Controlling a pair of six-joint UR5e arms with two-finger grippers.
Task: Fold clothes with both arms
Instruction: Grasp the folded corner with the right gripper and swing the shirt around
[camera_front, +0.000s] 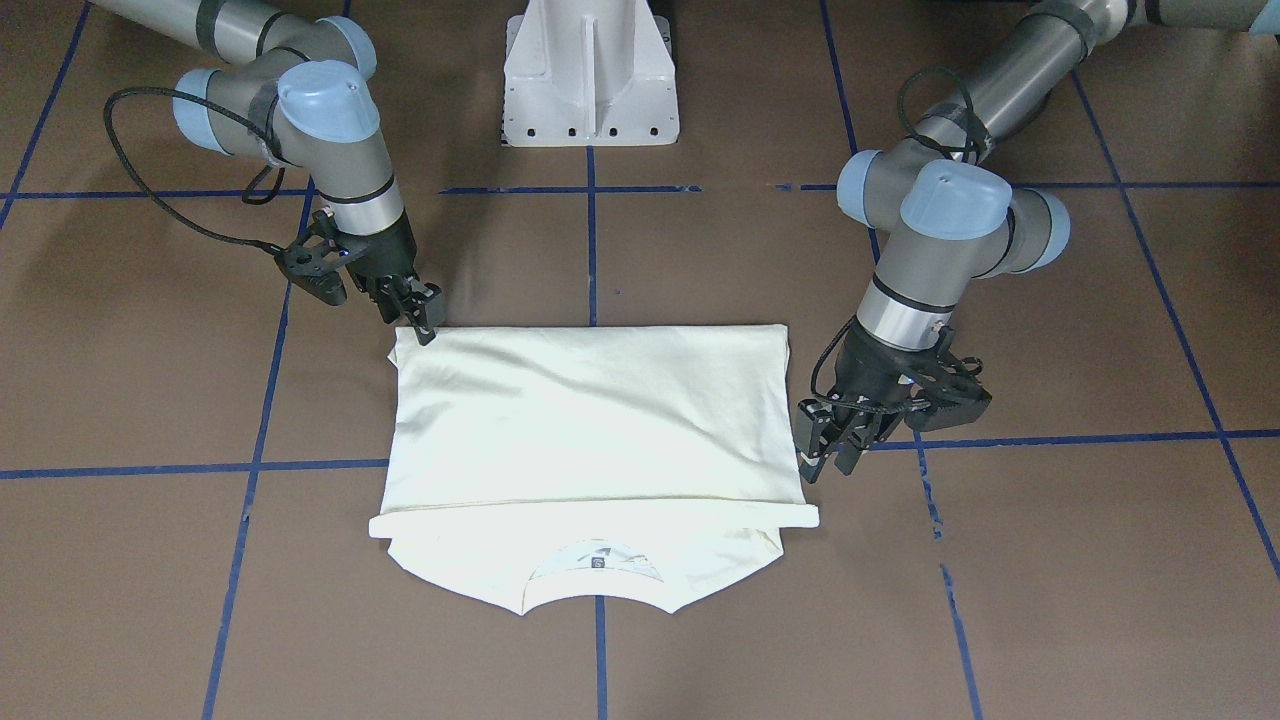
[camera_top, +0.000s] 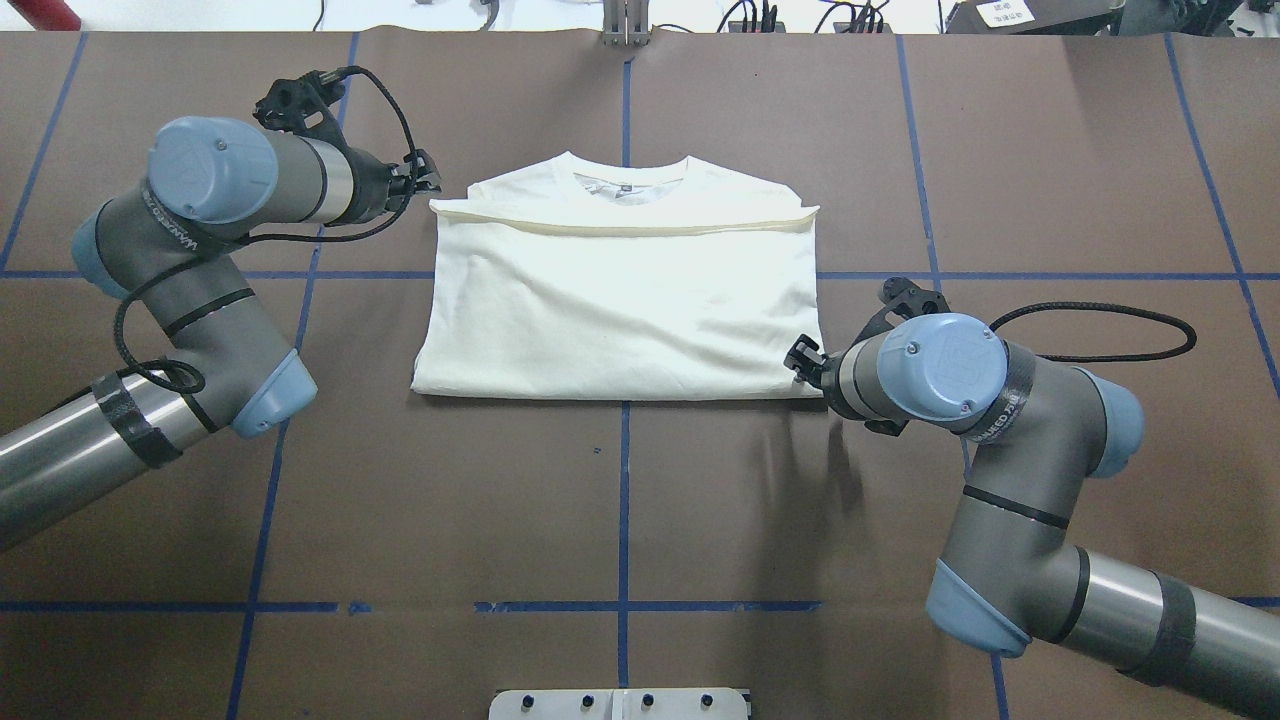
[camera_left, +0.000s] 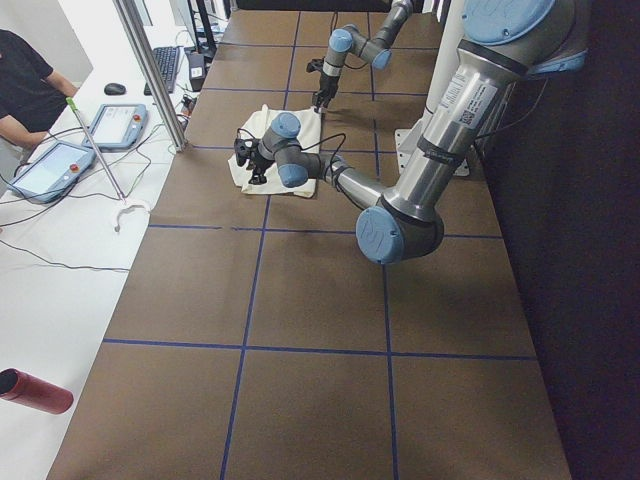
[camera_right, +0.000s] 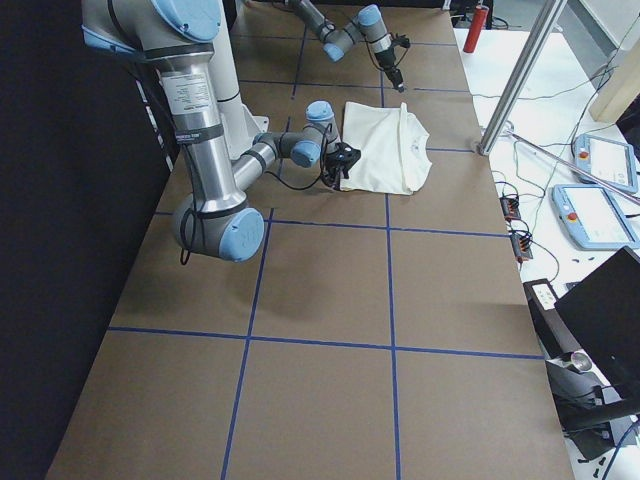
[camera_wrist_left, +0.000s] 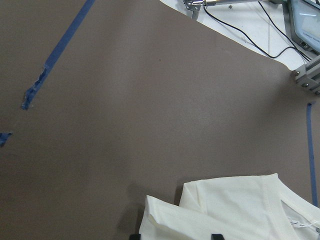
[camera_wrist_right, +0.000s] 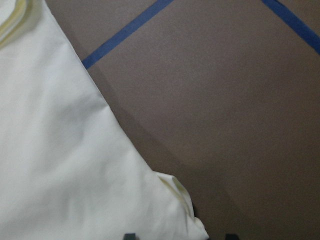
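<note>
Folded shirt (camera_top: 620, 300) at the bench's (camera_top: 620, 500) middle, collar toward the far edge. I read the left claw (camera_front: 826, 464) as released, straddling the folded layer's far left corner. The right claw (camera_front: 427, 322) is likewise released, straddling the near right corner.

Bright, even overhead light; soft shadows

Pose: left arm (camera_top: 195, 300) bent, wrist low; left gripper (camera_front: 826, 466) points down, fingers parted. Likewise right arm (camera_top: 1005, 470); right gripper (camera_front: 427, 330) down, fingers apart (tips only just visible in both wrist views).
</note>
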